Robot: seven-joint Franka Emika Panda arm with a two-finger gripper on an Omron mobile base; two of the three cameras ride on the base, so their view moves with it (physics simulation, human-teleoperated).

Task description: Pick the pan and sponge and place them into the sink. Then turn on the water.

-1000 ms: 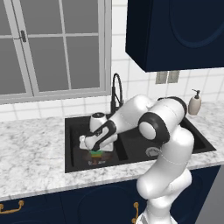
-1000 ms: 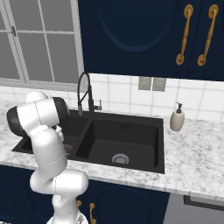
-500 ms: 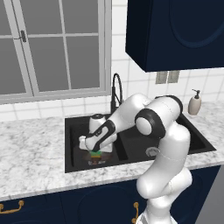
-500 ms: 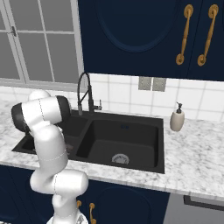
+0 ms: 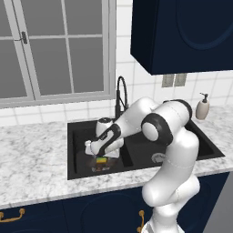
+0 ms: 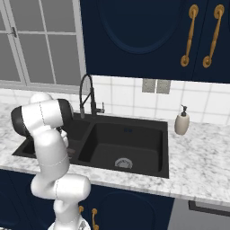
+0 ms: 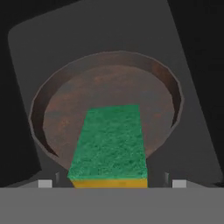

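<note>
I'm hovering my claw [image 5: 92, 154] over the sink's [image 5: 78, 128] left basin, jaws spreading wide off the sponge [image 7: 111, 145], which is dropping toward the pan [image 7: 107, 94] there. The pan is looking placed, the sponge still falling; I'm judging the faucet [image 5: 120, 93] comes next.

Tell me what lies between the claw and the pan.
In the hand view, the sponge lies between the open claw and the pan, green side toward the camera, over the pan's floor in the sink.
</note>
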